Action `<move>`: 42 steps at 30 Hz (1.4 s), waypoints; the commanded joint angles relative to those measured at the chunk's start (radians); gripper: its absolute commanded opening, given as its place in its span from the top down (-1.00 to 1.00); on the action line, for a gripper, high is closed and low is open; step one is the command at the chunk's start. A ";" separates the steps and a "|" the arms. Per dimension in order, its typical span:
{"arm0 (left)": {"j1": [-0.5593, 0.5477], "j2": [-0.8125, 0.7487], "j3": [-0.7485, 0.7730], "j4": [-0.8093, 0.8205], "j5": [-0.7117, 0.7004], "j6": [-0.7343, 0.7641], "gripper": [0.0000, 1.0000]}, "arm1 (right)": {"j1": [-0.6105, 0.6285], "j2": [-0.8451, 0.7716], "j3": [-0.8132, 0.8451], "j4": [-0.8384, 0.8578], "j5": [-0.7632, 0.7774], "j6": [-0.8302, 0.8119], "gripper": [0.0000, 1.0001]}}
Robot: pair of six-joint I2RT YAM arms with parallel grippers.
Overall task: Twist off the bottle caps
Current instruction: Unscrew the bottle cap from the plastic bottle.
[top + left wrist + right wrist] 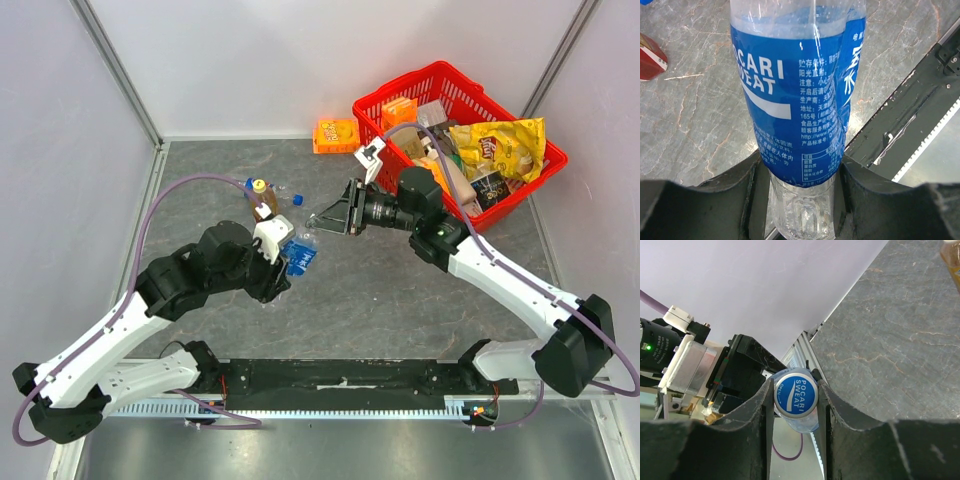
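A clear bottle with a blue label (795, 100) is gripped near its base, with my left gripper (802, 200) shut on it. In the top view this bottle (299, 255) tilts up toward the right arm. Its blue cap with a whitish rim (796, 393) sits between the fingers of my right gripper (796, 405), which are not yet shut on it. The right gripper (320, 222) meets the bottle's neck from the upper right. An amber bottle with a yellow cap (262, 195) stands behind the left gripper. A small blue cap (297, 198) lies on the table beside it.
A red basket (540, 170) full of snack packs stands at the back right, close behind the right arm. An orange box (335, 135) lies by the back wall. The black rail (920, 110) at the table's near edge runs below the held bottle.
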State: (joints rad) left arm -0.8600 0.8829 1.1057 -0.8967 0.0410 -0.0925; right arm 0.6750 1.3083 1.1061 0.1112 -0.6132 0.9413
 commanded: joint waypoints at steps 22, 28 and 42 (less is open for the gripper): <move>-0.004 -0.021 -0.010 0.025 0.005 -0.003 0.53 | 0.005 -0.058 -0.103 0.254 0.046 0.175 -0.15; -0.002 -0.019 -0.012 0.025 0.003 -0.004 0.53 | 0.005 -0.052 -0.100 0.254 0.066 0.177 -0.24; -0.002 -0.015 -0.014 0.031 0.007 -0.007 0.54 | 0.005 -0.057 -0.072 0.154 0.070 0.097 0.49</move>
State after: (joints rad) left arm -0.8600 0.8707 1.0893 -0.8902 0.0368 -0.0929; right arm 0.6769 1.2751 1.0023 0.2798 -0.5510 1.0721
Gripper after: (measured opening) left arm 0.506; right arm 0.368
